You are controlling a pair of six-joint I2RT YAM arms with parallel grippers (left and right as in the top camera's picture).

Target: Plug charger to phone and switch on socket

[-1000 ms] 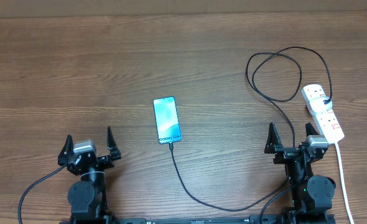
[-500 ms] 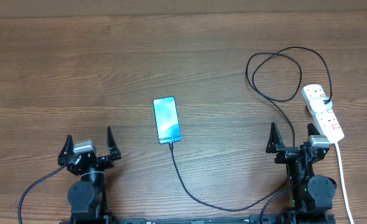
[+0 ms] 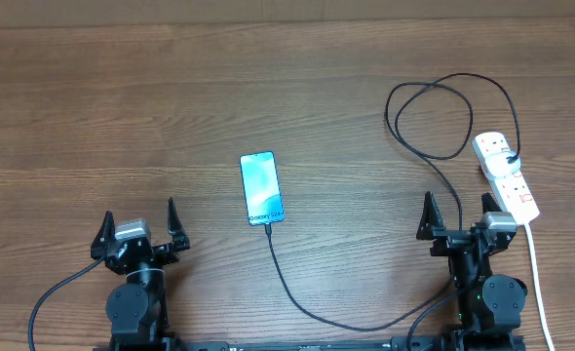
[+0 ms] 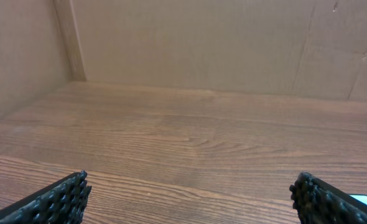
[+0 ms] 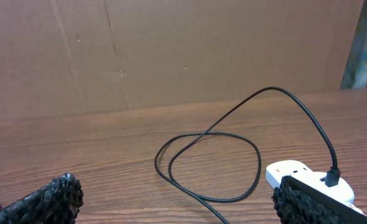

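**Brown wooden table, both grippers wide open and empty**

Wood grain covers the table (image 3: 122,97). The phone (image 3: 261,187) lies flat near the middle, screen up, between the two arms and well apart from both. The black charger cable (image 3: 283,275) meets the phone's near end, runs along the near edge, loops at the far right, and ends in a plug (image 3: 513,156) seated in the white socket strip (image 3: 507,175). The strip's thick white cord (image 3: 536,283) trails toward the near edge. The left gripper (image 3: 138,219) and right gripper (image 3: 455,210) hold nothing, jaws fully spread. Whether the switches are on cannot be told.
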